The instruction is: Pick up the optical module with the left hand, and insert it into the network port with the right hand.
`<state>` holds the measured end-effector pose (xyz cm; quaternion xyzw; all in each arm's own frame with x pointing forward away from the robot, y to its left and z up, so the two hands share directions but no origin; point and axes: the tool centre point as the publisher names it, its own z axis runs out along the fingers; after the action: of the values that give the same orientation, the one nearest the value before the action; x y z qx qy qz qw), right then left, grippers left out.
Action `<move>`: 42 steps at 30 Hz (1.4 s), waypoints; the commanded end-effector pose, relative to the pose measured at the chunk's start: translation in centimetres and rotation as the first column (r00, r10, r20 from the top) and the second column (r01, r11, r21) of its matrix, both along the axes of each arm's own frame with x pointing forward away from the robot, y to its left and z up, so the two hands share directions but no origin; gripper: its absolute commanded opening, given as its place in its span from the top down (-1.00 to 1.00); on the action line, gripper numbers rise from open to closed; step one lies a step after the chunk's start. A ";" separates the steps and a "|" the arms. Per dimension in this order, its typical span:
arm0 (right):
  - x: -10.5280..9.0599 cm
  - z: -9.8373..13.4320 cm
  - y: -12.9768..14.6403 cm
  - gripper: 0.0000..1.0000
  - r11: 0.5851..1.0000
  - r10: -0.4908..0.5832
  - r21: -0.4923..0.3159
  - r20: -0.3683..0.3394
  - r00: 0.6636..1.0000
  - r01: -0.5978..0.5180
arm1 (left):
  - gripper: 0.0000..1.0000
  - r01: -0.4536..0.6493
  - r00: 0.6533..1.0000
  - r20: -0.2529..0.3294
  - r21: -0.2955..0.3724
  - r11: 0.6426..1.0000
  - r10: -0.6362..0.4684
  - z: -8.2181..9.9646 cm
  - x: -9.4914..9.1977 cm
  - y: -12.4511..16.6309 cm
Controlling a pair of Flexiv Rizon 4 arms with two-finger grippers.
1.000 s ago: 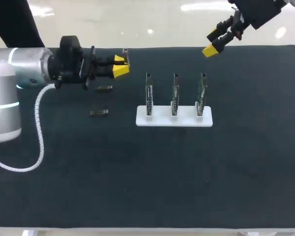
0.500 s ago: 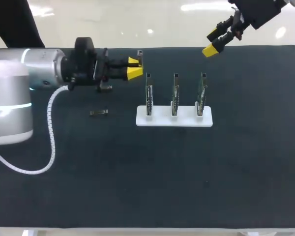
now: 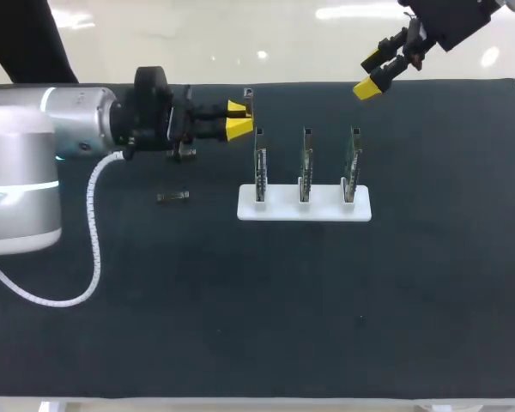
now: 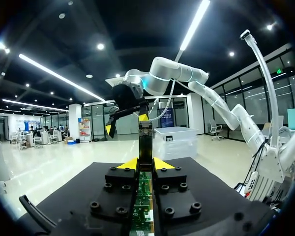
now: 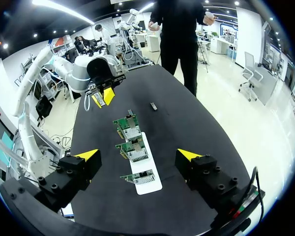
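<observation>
Black mat (image 3: 240, 300): L pincer (image 3: 239, 118) clamped on optical module (image 4: 145, 140); R pincer (image 3: 371, 74) wide open, empty

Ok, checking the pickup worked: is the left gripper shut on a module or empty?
Shut on the module: the left gripper clamps it between both yellow tips, its end sticking out ahead of them.

Your right hand (image 5: 138, 154) hangs wide open over the bench (image 5: 196, 128) — below it the white stand (image 5: 150, 183) carries three green boards (image 5: 132, 132), with your left hand (image 5: 102, 95) beyond.
</observation>
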<state>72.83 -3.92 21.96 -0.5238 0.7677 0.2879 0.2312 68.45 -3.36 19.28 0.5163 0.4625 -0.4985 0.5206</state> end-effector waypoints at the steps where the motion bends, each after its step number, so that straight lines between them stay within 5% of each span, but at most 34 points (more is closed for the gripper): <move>1: 0.0 0.0 0.0 -1.00 1.000 -0.001 0.000 0.000 1.000 0.001 | 1.00 -0.005 1.000 0.002 -0.002 1.000 0.005 0.0 -0.1 -0.1; 11: 0.1 0.5 0.4 -1.00 1.000 0.015 0.006 0.009 1.000 -0.015 | 1.00 -0.005 1.000 0.002 -0.002 1.000 0.005 0.0 -0.1 -0.1; 22: 0.2 2.7 5.7 -1.00 0.999 0.030 0.042 0.083 0.996 -0.033 | 1.00 -0.005 1.000 0.002 -0.002 1.000 0.005 0.0 -0.1 -0.1; 39: -3.1 3.3 13.2 -1.00 0.999 0.045 0.020 0.146 0.988 -0.048 | 1.00 -0.005 1.000 0.002 -0.002 1.000 0.005 0.0 -0.1 -0.1; 42: -3.3 3.4 13.7 -1.00 0.998 0.014 0.056 0.096 0.995 -0.020 | 1.00 -0.005 1.000 0.002 -0.002 1.000 0.005 0.0 -0.1 -0.1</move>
<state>69.78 9.69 25.52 -0.5522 0.7321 0.2849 0.2792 68.45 -3.38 19.29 0.5161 0.4627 -0.4984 0.5208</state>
